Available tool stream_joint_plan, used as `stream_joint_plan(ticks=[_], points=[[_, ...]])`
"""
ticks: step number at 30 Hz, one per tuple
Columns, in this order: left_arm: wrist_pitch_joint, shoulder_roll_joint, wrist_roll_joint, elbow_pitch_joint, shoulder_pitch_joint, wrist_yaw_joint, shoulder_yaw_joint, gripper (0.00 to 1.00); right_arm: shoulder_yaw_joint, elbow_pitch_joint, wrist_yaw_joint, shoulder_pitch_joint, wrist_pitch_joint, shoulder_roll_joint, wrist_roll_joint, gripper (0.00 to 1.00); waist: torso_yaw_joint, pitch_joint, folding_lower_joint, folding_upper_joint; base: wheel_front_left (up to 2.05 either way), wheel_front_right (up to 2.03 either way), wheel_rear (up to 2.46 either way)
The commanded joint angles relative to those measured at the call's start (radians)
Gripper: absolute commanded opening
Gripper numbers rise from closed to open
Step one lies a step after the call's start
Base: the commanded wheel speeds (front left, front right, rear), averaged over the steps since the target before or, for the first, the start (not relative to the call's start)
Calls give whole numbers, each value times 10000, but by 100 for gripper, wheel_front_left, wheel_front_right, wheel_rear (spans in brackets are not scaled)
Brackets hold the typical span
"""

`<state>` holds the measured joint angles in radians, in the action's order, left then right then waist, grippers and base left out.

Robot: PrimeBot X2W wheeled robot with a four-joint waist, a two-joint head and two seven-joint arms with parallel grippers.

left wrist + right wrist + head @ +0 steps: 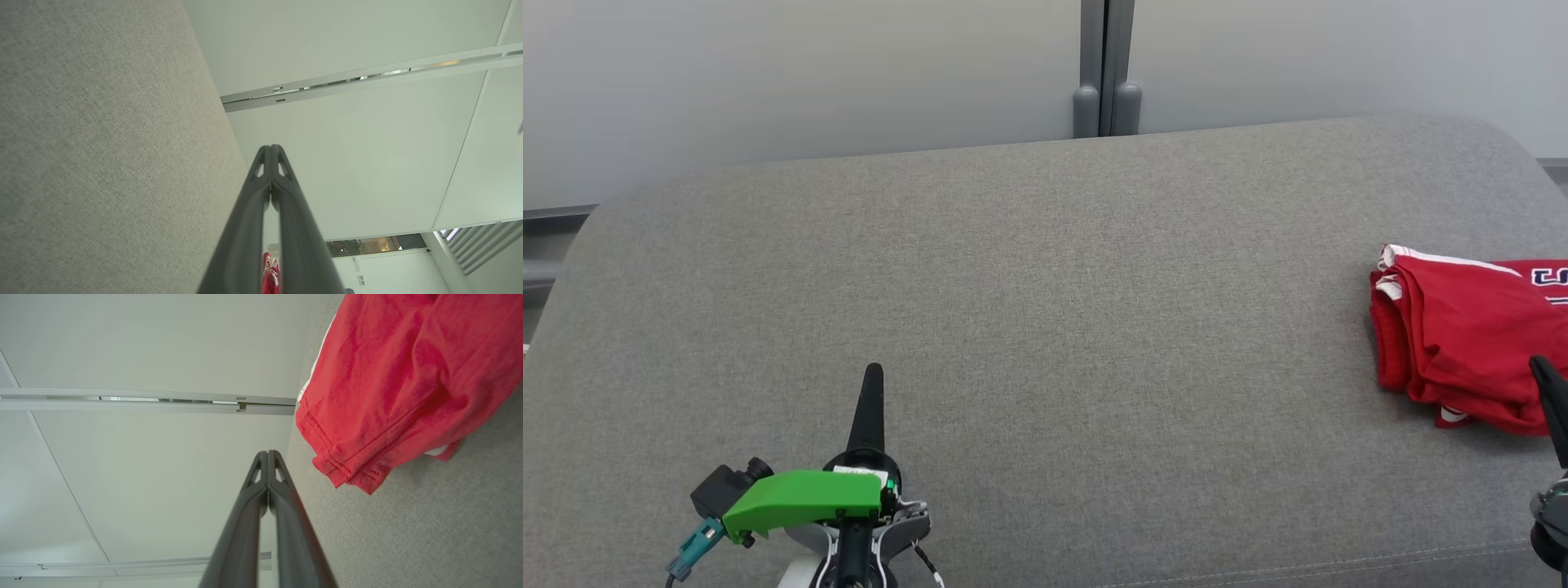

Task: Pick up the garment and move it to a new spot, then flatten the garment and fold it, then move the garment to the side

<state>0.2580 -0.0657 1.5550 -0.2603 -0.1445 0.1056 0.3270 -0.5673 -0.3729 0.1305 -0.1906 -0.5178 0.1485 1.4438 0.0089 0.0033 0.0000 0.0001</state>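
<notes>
The left gripper (pixel 873 377) (pixel 270 148) has its jaws pressed together and holds nothing. The right gripper (pixel 1543 369) (pixel 267 454) is the same, with its jaws together and empty, close beside the red shirt (pixel 1462 343) (pixel 388 375). The shirt lies folded at the right end of the grey worktop (pixel 1045 327), well apart from the left gripper.

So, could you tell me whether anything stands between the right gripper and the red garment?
Nothing visible does. The right gripper, shut, lies close beside the folded red garment, and in the right wrist view the gap between them is bare grey cushion.
</notes>
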Motion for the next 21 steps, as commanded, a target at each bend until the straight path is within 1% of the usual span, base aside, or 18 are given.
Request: stream_joint_plan(ticks=[1, 17, 21], points=[[57, 33, 173, -7, -188, 73, 5, 0, -105, -48, 4, -154, -106, 89, 225, 0, -7, 1, 0, -1, 0, 0, 0], [45, 156, 1216, -112, -280, 278, 33, 0, -573, -403, 4, -406, -673, 154, 1299, 0, -85, 14, 0, -1, 0, 0, 0], [46, 163, 1227, -119, -290, 296, 35, 0, -609, -429, 4, -422, -722, 150, 1351, 0, -94, 16, 0, -1, 0, 0, 0]])
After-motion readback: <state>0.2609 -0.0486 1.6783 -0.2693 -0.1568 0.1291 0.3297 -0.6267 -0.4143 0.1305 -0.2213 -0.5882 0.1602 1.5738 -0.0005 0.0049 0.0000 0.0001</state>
